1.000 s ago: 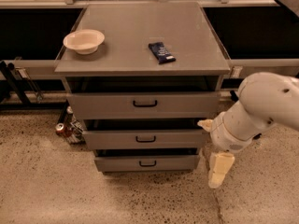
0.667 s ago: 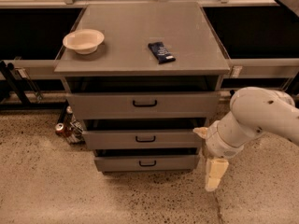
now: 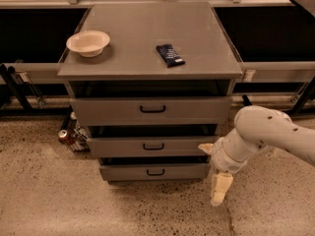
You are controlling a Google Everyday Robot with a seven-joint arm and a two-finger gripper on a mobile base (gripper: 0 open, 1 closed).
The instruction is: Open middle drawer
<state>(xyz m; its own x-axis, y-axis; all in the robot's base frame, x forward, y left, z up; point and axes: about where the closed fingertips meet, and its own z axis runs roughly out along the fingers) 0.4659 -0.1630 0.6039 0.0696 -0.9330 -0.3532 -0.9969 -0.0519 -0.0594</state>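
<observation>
The middle drawer [image 3: 123,146] is the second of three in the grey cabinet [image 3: 224,85], a shallow flat front with a small black bar handle [image 3: 153,146] at its centre and a dark gap showing above its top edge. Above it in the cabinet is the taller-fronted top drawer [image 3: 113,111] with a wider black handle, and under it the lowest drawer [image 3: 123,171], the narrowest-looking of the three. My end effector [image 3: 220,183] hangs off the cabinet's lower right corner, just beside the right ends of the middle and lowest drawers, low over the speckled floor [image 3: 49,195] and well to the right of the middle drawer's handle. It is wide open. My white arm [image 3: 266,132] reaches in from the cabinet's right side. On the counter that forms the cabinet's top, a cream bowl [image 3: 88,43] stands near the left edge and a dark packet [image 3: 170,54] lies near the middle. A red can [image 3: 64,135] lies on the floor at the cabinet's lower left.
</observation>
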